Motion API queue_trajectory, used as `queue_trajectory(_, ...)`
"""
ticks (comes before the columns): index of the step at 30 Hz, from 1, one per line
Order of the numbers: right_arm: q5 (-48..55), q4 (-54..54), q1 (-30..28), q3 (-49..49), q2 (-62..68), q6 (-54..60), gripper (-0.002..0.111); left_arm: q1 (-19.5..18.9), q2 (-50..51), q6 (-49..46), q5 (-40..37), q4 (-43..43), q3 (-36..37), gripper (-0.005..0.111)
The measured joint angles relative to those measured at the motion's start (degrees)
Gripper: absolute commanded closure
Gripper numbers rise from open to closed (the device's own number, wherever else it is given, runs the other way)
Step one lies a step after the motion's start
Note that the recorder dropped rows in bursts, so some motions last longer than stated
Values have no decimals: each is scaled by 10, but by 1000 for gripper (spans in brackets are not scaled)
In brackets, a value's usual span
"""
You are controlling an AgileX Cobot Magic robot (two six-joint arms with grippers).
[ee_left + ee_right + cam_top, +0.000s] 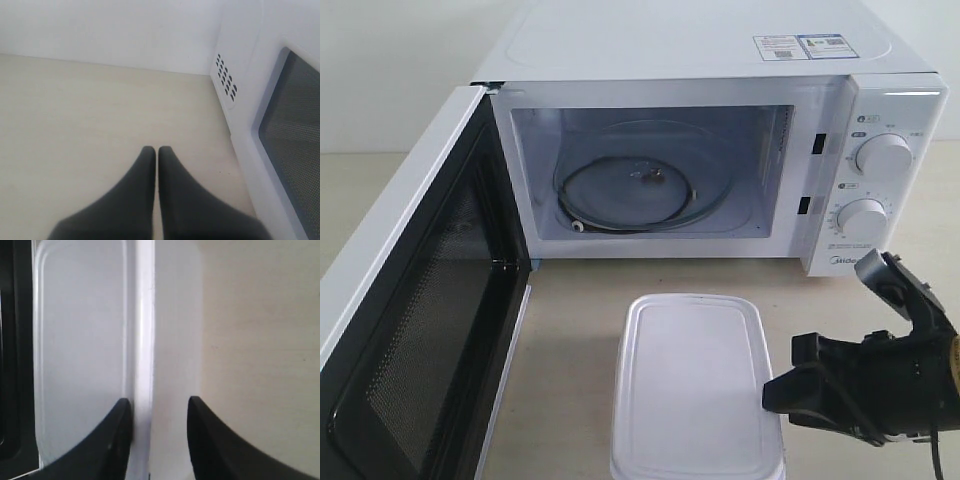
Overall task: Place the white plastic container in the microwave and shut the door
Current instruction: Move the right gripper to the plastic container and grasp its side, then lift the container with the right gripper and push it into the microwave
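The white plastic container sits lid-on on the table just in front of the microwave. The door is swung wide open to the left, black mesh face showing, and the glass turntable is bare. My right gripper is at the container's right edge. In the right wrist view it is open astride the lid rim of the container, one finger over the lid and one beside the wall. My left gripper is shut and empty above bare table, beside the door's outer face.
Two round dials are on the microwave's right panel, above my right arm. The open door takes up the left side of the table. Vent holes mark the microwave's side wall. A pale wall stands behind the table.
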State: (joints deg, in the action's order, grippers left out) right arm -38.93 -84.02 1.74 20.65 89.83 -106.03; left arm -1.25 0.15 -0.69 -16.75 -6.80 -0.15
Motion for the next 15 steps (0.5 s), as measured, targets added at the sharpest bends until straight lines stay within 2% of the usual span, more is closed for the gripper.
queue_trajectory(2, -14, 14, 0, 0, 13, 13, 72, 0, 0, 0, 0, 0, 0, 102)
queue_trajectory(7, -30, 46, 0, 0, 22, 50, 58, 0, 0, 0, 0, 0, 0, 102)
queue_trajectory(15, -30, 54, 0, 0, 22, 65, 59, 0, 0, 0, 0, 0, 0, 102)
